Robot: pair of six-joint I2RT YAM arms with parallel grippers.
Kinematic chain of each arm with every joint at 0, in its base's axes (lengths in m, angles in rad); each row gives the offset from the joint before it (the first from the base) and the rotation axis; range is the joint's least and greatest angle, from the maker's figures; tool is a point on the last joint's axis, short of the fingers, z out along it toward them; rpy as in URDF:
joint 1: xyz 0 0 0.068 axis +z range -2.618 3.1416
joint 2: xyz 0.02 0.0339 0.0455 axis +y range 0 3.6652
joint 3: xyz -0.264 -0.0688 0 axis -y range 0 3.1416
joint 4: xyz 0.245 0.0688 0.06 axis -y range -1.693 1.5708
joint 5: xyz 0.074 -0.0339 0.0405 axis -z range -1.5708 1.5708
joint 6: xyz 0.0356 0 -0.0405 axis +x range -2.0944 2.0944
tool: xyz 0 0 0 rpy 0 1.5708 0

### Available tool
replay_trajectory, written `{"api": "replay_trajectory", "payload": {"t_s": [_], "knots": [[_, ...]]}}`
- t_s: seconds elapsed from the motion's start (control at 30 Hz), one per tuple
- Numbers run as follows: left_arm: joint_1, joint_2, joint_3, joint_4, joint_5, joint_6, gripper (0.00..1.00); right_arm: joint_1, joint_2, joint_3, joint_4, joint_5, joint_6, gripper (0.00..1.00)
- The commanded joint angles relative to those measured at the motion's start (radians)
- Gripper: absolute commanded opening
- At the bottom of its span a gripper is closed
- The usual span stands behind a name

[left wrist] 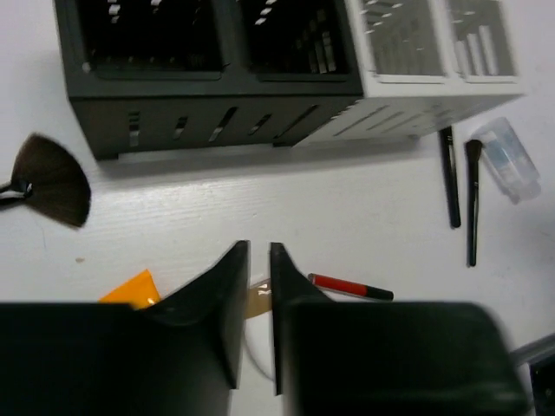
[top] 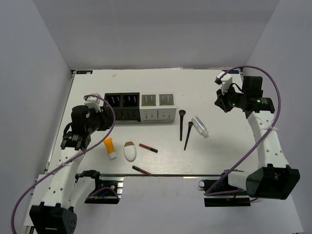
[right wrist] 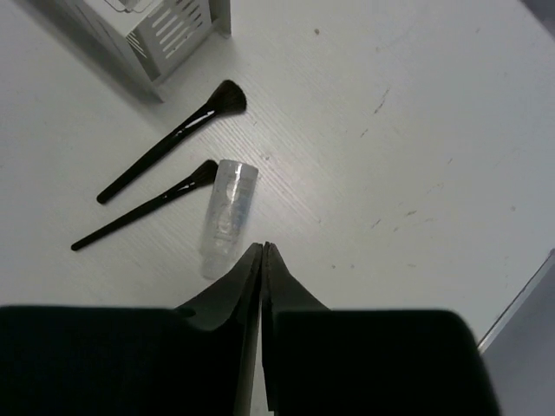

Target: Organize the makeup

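Left end effector (left wrist: 258,251), barely open and empty near the tube (top: 110,148) and egg (top: 129,151) lying before the boxes (top: 141,115), should open wide before descending squarely; right end effector (right wrist: 262,249) is closed, empty.

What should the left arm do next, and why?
Probably spread its fingers wider and drop onto the fan brush. The fingers hang near it, holding nothing, with only a narrow gap between them. The brush lies loose on the table, not yet put away.
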State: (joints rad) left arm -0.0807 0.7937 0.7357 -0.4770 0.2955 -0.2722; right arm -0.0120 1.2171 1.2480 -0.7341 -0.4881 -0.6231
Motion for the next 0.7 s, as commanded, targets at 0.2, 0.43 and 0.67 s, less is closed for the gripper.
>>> {"api": "replay_trajectory", "payload": {"t_s": [0.2, 0.43, 0.67], "knots": [[0.015, 0.232, 0.205, -0.132, -0.333, 0.036, 0.43, 0.004, 0.058, -0.099, 0.249, -0.202, 0.006, 0.58], [0.015, 0.217, 0.200, -0.144, -0.487, -0.056, 0.63, 0.001, 0.130, -0.168, 0.343, -0.274, -0.029, 0.68], [0.045, 0.197, 0.148, -0.193, -0.524, -0.093, 0.60, -0.002, 0.179, -0.190, 0.346, -0.346, -0.101, 0.54]]}}
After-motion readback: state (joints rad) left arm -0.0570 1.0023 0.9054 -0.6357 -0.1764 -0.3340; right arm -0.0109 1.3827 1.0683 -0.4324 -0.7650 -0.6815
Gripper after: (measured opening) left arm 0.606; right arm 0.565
